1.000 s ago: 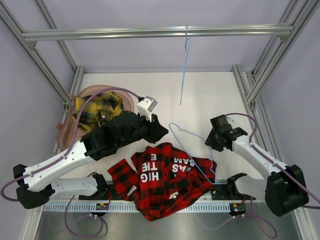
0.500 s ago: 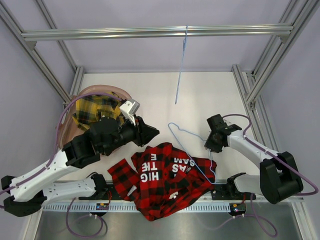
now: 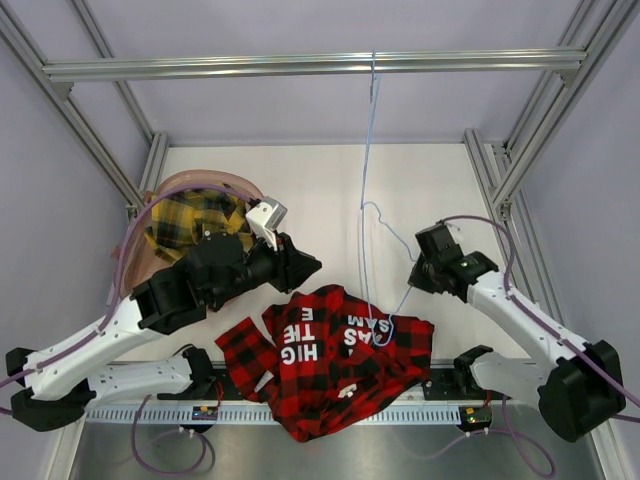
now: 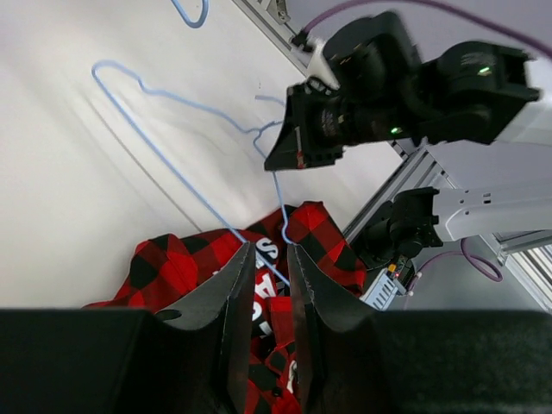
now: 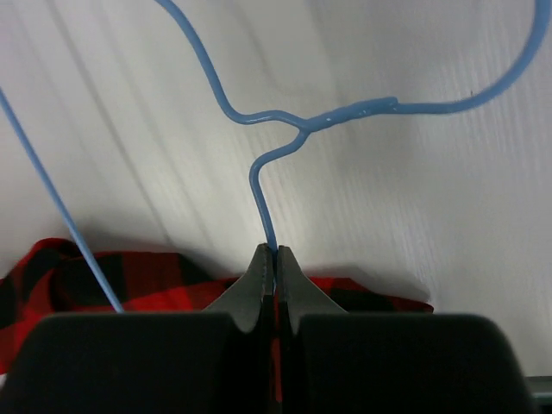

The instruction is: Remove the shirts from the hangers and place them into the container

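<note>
My right hand [image 5: 274,251] is clamped on a blue hanger [image 5: 345,114] over the red shirt [image 3: 330,365]; its wrist camera shows that pinch. My left hand [image 4: 269,252] hovers slightly parted and empty. The yellow shirt [image 3: 195,215] fills the tub [image 3: 215,176].

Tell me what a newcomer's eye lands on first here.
The red-and-black plaid shirt with white block letters lies crumpled at the table's near middle. Beyond it on the right, the right gripper pinches a light-blue wire hanger that runs down to that shirt. At far left, a yellow-and-black plaid shirt sits in the pinkish tub.
</note>
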### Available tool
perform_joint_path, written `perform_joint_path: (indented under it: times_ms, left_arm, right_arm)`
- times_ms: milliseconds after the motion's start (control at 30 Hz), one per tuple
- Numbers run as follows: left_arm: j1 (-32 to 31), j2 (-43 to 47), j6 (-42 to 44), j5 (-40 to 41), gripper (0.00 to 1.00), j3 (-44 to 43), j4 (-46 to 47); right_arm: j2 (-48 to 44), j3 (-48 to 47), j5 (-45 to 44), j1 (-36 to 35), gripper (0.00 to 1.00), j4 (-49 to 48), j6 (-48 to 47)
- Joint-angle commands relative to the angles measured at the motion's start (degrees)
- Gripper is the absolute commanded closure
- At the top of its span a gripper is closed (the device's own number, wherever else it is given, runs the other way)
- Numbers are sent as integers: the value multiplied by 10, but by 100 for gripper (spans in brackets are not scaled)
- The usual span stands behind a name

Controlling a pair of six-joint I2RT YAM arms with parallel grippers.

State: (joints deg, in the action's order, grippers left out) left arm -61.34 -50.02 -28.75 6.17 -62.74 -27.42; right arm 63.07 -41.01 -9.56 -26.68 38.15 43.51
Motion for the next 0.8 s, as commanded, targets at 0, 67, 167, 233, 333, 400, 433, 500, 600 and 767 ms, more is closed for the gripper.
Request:
perform_joint_path:
  times_ms: [0, 67, 167, 233, 333, 400, 433, 500, 600, 767]
  left_arm:
    - [-2, -15, 1, -5, 74, -7, 25]
    - [-2, -22, -1, -9, 75, -11, 31]
    - [-2, -33, -3, -9, 75, -12, 39]
    - [-2, -44, -3, -2, 75, -12, 43]
    - [-2, -60, -4, -1, 75, -13, 48]
    - [-2, -68, -10, -8, 66, -11, 53]
    - [-2, -72, -10, -8, 60, -11, 54]
    - [-2, -80, -12, -7, 51, -10, 54]
    - [-3, -90, -14, 8, 42, -12, 50]
    - [-2, -117, -11, 23, 32, -14, 60]
  right_arm:
    - [-27, -126, -56, -9, 100, 46, -53]
    - [-17, -177, -76, -14, 100, 108, -89]
    - [15, -272, -101, -25, 100, 188, -132]
    - [36, -330, -139, -36, 100, 226, -147]
    - [52, -379, -198, -71, 100, 293, -141]
    - [52, -392, -225, -96, 100, 324, -126]
    - [50, -392, -230, -103, 100, 328, -123]
    - [45, -395, -239, -120, 100, 341, -109]
    - [43, -397, -250, -134, 100, 356, -94]
    - [46, -403, -252, -193, 100, 389, -65]
